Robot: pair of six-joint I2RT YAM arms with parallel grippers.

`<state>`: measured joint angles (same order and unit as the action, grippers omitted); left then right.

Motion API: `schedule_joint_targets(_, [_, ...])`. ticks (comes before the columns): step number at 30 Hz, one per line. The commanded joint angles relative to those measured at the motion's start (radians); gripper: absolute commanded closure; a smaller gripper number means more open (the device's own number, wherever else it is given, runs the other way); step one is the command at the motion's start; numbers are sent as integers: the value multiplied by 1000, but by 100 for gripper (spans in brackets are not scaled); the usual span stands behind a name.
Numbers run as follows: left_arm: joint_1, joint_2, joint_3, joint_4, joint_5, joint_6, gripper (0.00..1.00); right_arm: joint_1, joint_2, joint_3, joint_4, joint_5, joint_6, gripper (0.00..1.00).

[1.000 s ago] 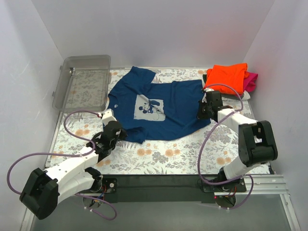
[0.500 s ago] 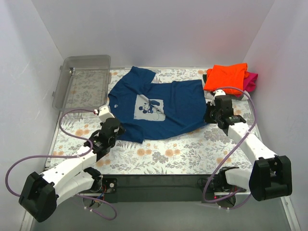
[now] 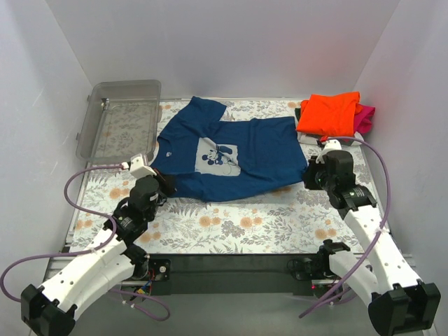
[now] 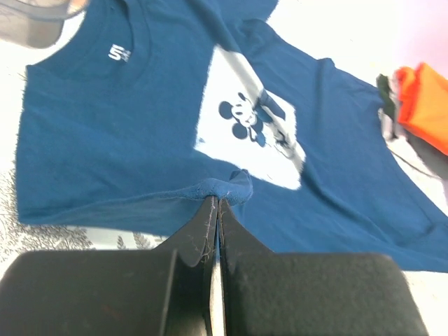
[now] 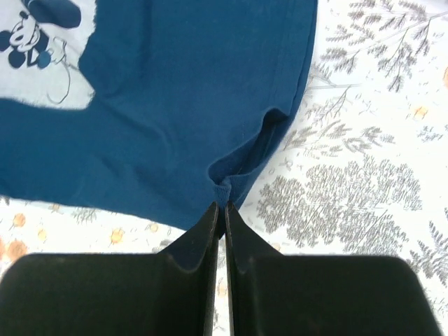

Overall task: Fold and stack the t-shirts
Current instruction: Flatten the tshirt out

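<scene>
The navy blue t-shirt [image 3: 238, 157] with a pale cartoon chest print [image 3: 218, 155] lies spread on the floral table cover. My left gripper [image 3: 168, 187] is shut on the shirt's near-left edge; the left wrist view shows the pinched fold [image 4: 227, 187] at my closed fingertips. My right gripper [image 3: 309, 176] is shut on the shirt's near-right hem corner, seen bunched [image 5: 231, 178] in the right wrist view. A folded orange shirt [image 3: 329, 113] lies on a magenta one [image 3: 365, 117] at the back right, with a greyish one [image 3: 311, 139] under them.
A clear plastic bin [image 3: 119, 119] stands at the back left, partly over the table edge. White walls close in the sides and back. Purple cables loop from both arms. The floral cover [image 3: 238, 224] stretches in front of the shirt.
Both arms have risen, each still pinching the shirt. The shirt's near edge has been drawn straighter and flatter.
</scene>
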<state>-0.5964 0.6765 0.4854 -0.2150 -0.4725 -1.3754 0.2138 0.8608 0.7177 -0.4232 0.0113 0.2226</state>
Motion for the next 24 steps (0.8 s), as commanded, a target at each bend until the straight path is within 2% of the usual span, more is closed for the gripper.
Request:
schedule_joint_targets(1, [6, -75, -5, -73, 60, -27, 100, 12, -80, -18, -78, -40, 26, 99])
schedule_joint_targets(7, [3, -198, 19, -124, 132, -44, 100, 15, -203, -12, -181, -25, 41, 99])
schedule_joint_targets(10, [3, -206, 61, -170, 166, -53, 100, 15, -220, -23, -183, -48, 49, 99])
schedule_joint_targets(17, [3, -287, 186, -360, 158, -65, 100, 15, -195, -32, -169, -48, 50, 99])
schedule_joint_targets(24, [3, -273, 255, -431, 180, -77, 100, 25, -118, -49, -111, -59, 44, 99])
